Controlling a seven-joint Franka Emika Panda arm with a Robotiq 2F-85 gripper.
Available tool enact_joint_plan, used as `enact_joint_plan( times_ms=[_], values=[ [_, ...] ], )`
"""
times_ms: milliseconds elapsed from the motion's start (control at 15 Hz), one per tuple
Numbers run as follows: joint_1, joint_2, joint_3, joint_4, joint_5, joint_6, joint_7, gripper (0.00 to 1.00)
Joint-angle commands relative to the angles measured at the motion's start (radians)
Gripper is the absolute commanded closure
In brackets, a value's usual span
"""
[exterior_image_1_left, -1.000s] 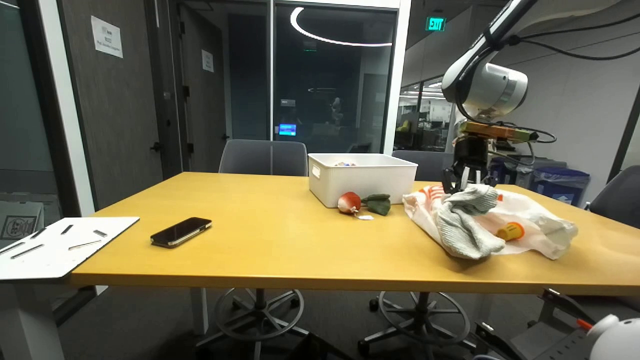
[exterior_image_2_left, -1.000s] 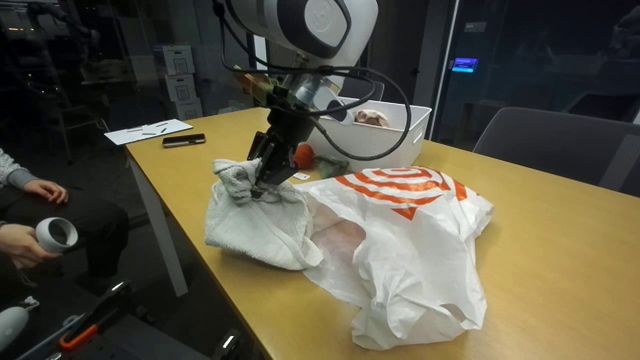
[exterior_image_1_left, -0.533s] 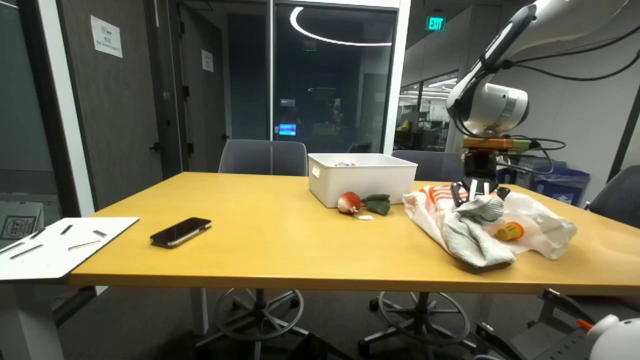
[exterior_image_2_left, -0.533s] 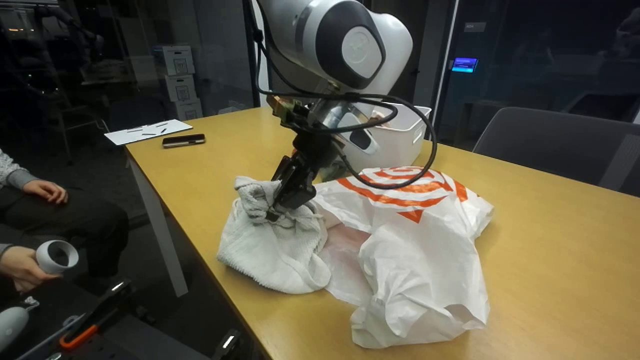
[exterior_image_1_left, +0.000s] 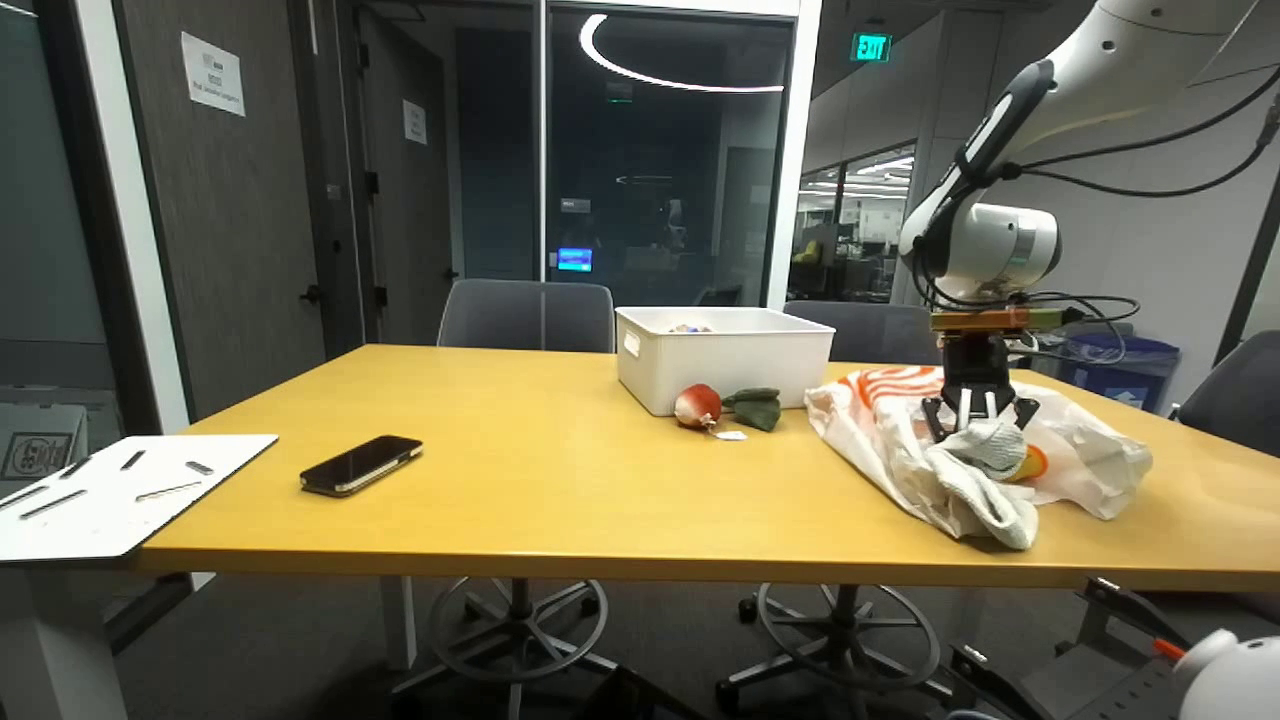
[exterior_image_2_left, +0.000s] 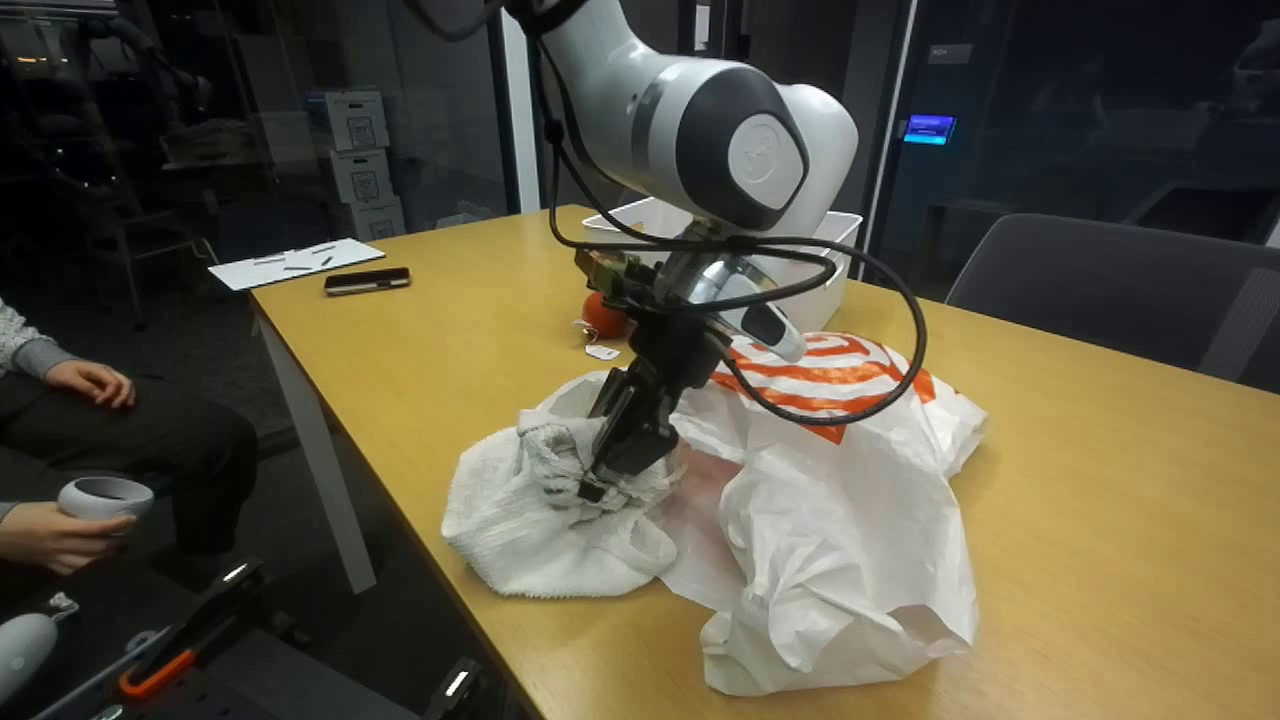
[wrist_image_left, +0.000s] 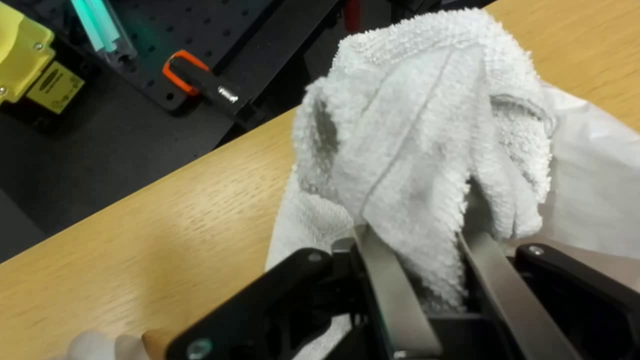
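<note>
My gripper (exterior_image_1_left: 977, 415) points down with its fingers pinched on a bunched fold of a whitish-grey towel (exterior_image_1_left: 985, 505). In the wrist view, the fold lies between the two finger plates (wrist_image_left: 412, 232), and the towel (wrist_image_left: 410, 125) spreads out beyond them. In an exterior view, the lower part of the towel (exterior_image_2_left: 540, 545) rests on the table near its edge. The fingertips (exterior_image_2_left: 597, 480) are partly buried in the cloth. A white plastic bag with red print (exterior_image_2_left: 850, 540) lies beside and partly under the towel. A yellow-orange cup-like thing (exterior_image_1_left: 1037, 462) shows partly behind the towel.
A white bin (exterior_image_1_left: 735, 365) with something inside stands at the table's far side. A red round thing (exterior_image_1_left: 698, 405) and a dark green thing (exterior_image_1_left: 757, 408) lie before it. A phone (exterior_image_1_left: 362, 465) and a white board (exterior_image_1_left: 190, 480) lie farther along. Chairs stand behind.
My gripper has moved down and, in both exterior views, to the right, taking the towel along. The towel has slumped lower onto the table and now partly covers the yellow-orange thing.
</note>
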Motion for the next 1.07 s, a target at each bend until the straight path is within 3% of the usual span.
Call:
enact_joint_plan(
  times_ms=[0,333,667,800,933,1000],
  values=[
    [0.046,0.009,-0.019,0.024,-0.144,0.101,0.083,0.96],
    [0.079,-0.012,-0.026,-0.003,-0.271,0.334,0.185,0.96],
    [0.126,-0.021,-0.078,-0.030,-0.422,0.526,0.364,0.96],
    [0.140,-0.017,-0.096,-0.026,-0.482,0.558,0.424,0.96],
    [0.127,0.005,-0.073,-0.013,-0.467,0.533,0.373,0.90],
    [0.122,0.006,-0.062,-0.019,-0.452,0.547,0.352,0.95]
  ],
)
